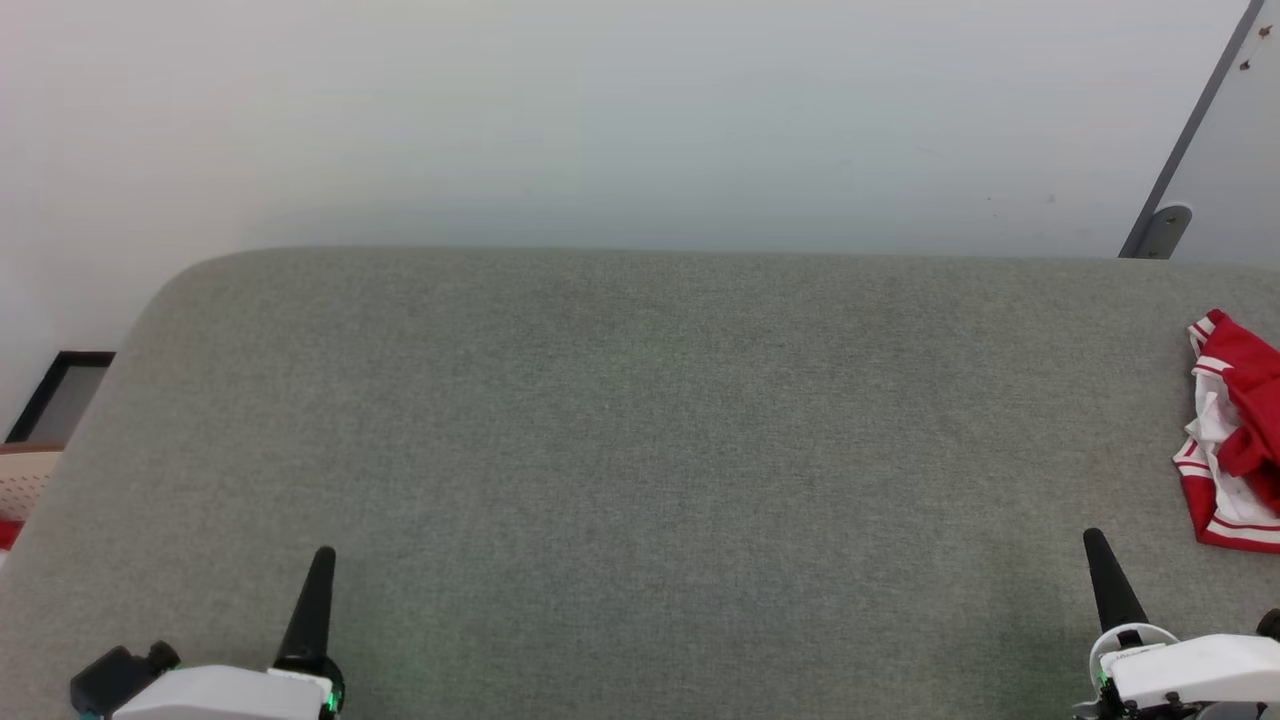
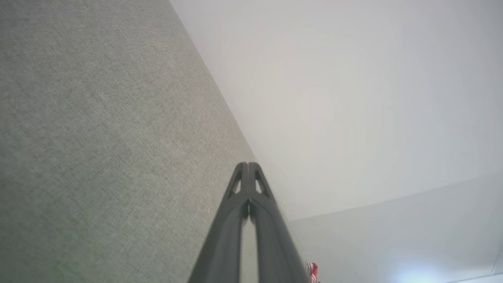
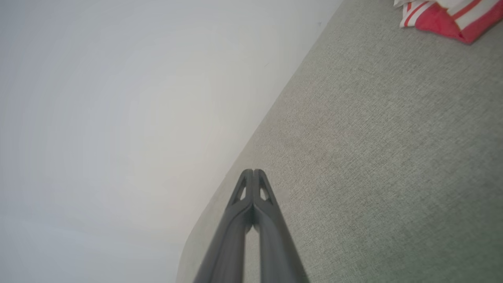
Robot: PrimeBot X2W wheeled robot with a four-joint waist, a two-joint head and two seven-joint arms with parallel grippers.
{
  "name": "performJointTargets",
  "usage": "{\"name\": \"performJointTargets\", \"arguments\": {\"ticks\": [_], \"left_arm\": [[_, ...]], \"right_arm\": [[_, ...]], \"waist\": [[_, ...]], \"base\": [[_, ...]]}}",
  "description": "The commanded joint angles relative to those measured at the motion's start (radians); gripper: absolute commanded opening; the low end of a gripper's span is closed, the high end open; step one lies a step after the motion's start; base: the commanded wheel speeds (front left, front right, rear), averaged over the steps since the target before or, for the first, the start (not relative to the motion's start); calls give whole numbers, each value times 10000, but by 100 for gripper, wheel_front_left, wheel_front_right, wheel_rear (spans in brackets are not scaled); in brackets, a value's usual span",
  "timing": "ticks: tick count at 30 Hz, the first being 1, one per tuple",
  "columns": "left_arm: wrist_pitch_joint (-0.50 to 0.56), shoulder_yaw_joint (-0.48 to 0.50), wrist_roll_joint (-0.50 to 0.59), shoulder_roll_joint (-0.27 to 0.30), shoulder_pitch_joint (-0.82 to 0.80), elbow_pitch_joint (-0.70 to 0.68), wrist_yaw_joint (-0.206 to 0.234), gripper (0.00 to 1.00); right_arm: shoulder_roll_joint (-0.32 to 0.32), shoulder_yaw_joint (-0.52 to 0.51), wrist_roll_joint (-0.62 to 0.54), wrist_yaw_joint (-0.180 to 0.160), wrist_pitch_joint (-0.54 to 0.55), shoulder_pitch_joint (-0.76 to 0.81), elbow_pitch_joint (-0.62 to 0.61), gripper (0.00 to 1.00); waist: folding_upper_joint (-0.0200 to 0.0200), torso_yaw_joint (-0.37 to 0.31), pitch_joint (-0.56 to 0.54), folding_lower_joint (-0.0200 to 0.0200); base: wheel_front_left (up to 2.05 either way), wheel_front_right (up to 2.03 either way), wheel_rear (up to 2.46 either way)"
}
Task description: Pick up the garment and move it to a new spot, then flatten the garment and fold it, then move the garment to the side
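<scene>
The garment [image 1: 1235, 440] is a crumpled red and white bundle with striped trim, lying at the far right edge of the grey surface [image 1: 640, 430] and cut off by the frame. Part of the garment [image 3: 448, 13] appears at the top right of the right wrist view, and a sliver of the garment [image 2: 312, 272] at the bottom of the left wrist view. My left gripper [image 1: 323, 553] rests at the lower left, shut and empty. My right gripper [image 1: 1092, 537] sits at the lower right, shut and empty, a short way left of and below the bundle. The shut tips of the left gripper [image 2: 248, 164] and the right gripper [image 3: 253, 171] are far apart.
A white wall [image 1: 600, 120] rises behind the grey fabric-covered surface. A grey panel edge with a bracket [image 1: 1165, 225] stands at the back right. At the far left, beyond the rounded corner, are a dark frame [image 1: 60, 395] and a pale perforated object [image 1: 25, 485].
</scene>
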Motion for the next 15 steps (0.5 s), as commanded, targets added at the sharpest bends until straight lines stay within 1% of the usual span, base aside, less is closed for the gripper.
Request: {"name": "performJointTargets", "arguments": {"ticks": [1, 15], "left_arm": [[81, 87, -181, 0, -240, -64, -31, 0], [419, 248, -1079, -359, -441, -48, -37, 0]], "right_arm": [[14, -41, 287, -8, 61, -246, -137, 0], [128, -140, 1615, -8, 407, -288, -272, 0]], "waist": [[0, 2, 6, 0], [0, 16, 59, 0]], "base": [[0, 0, 0], [0, 0, 0]]}}
